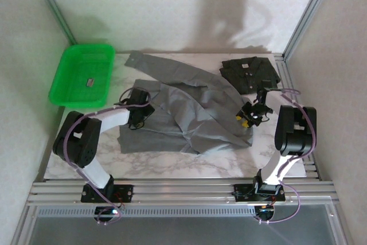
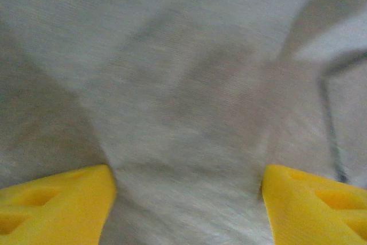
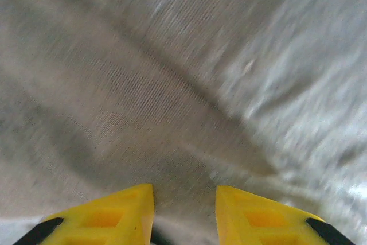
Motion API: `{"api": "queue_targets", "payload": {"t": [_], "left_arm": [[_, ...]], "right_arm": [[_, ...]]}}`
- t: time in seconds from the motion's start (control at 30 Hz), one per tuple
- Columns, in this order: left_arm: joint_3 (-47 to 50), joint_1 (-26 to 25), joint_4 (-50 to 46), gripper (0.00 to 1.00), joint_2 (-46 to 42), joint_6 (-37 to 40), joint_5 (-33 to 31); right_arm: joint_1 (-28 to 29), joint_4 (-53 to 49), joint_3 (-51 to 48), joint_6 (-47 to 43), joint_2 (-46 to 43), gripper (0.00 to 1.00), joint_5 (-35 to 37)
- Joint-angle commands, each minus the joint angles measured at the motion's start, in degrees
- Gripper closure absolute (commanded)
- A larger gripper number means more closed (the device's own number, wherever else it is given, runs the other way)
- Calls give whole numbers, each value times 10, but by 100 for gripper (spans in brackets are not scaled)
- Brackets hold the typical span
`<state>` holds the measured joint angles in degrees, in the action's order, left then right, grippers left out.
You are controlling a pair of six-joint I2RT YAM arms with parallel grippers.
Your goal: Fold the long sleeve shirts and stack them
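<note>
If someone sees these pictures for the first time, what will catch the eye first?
The big grey shirt lies spread and half folded in the middle of the table, with the left gripper over its left part and the right gripper at its right edge. Behind it on the right sits a dark shirt, folded, and a bright green tray stands at the far left corner.

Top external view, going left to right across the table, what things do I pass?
green tray → grey shirt → charcoal shirt
</note>
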<state>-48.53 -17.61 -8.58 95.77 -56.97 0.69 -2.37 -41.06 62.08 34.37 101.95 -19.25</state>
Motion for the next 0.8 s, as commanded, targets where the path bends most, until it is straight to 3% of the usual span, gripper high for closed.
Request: {"api": "queue_targets", "payload": {"t": [0.0,0.17,0.3,0.37,0.43,0.57,0.77], "left_arm": [[29,21,33,27,17,15,-33],[76,32,10,24,5,5,-62],[99,15,23,14,-48,-22,-37],[87,1,7,9,-74,-39,-31],[68,-10,-17,5,-103,-54,-37],[1,-1,-67,0,-137,-44,-56],[-169,14,-95,0,-41,88,-3]], "right_arm": [[-12,8,20,17,35,67,68],[-36,-3,14,48,52,67,127],[-43,11,8,50,38,64,108],[-43,28,1,49,13,55,78],[-41,33,-2,45,-16,46,59],[-40,9,33,13,-56,39,34],[-27,-35,104,-52,-66,32,-32]]}}
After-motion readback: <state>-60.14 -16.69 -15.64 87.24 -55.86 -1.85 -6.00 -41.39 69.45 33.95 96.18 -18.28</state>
